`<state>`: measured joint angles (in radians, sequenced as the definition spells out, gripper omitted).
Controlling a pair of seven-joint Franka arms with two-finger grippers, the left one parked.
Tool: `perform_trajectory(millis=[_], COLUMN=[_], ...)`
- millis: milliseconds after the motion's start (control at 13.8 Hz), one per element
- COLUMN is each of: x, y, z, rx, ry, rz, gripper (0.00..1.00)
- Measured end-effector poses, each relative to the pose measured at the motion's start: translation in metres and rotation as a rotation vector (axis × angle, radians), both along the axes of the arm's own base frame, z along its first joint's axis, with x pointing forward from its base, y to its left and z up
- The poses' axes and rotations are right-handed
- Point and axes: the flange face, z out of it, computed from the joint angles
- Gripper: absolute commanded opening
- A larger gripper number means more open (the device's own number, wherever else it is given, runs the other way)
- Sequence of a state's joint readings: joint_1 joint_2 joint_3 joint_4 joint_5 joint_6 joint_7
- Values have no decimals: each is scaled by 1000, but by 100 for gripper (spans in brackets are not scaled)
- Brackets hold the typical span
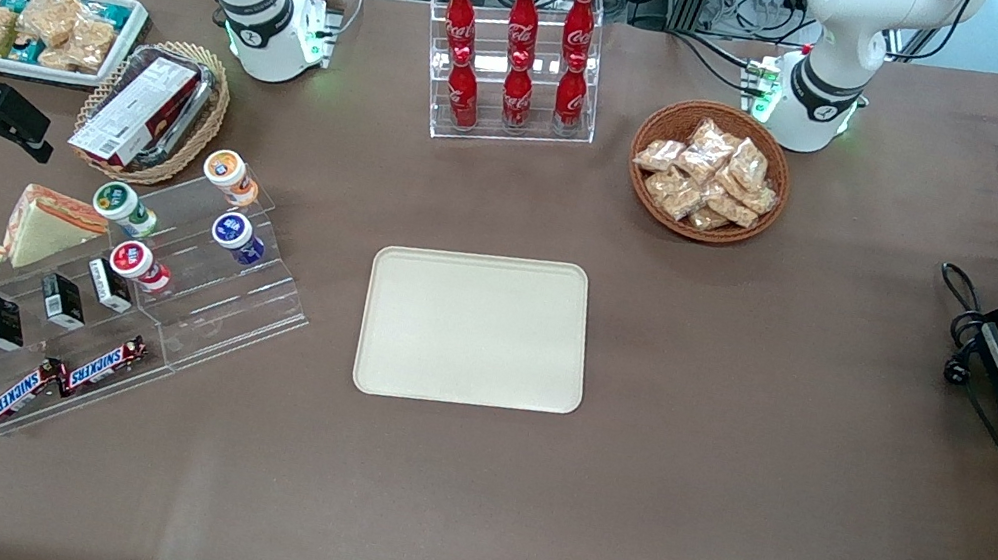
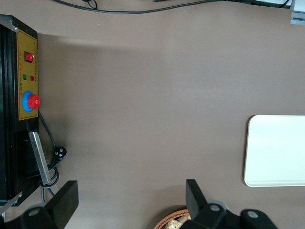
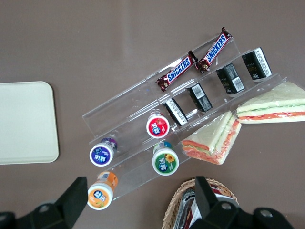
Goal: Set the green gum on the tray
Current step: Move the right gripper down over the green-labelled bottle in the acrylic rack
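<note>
Gripper (image 3: 138,200) hanging wide open and empty, high above the stepped display rack.

I'm watching the tray (image 1: 476,329) lying bare mid-table, the clear rack (image 1: 154,283) toward the working arm's end, and the green gum (image 3: 165,160) standing on an upper step. With 3 other lidded bottles crowding it, I'm risking knocking 1 over or grabbing the orange bottle (image 3: 101,192) beside it.
</note>
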<state>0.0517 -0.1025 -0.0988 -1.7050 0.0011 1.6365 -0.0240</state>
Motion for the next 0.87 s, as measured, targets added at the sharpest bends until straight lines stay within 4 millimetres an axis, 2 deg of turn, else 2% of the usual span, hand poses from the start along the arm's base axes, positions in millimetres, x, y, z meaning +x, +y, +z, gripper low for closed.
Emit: perform_trajectory(millis=[291, 509, 655, 873], x=[-1, -3, -4, -6], y=[1, 2, -3, -15], z=[-1, -7, -19, -47], rx=[0, -1, 2, 8], ry=[13, 36, 62, 79], rz=[7, 103, 129, 137], gripper=[100, 100, 100, 100])
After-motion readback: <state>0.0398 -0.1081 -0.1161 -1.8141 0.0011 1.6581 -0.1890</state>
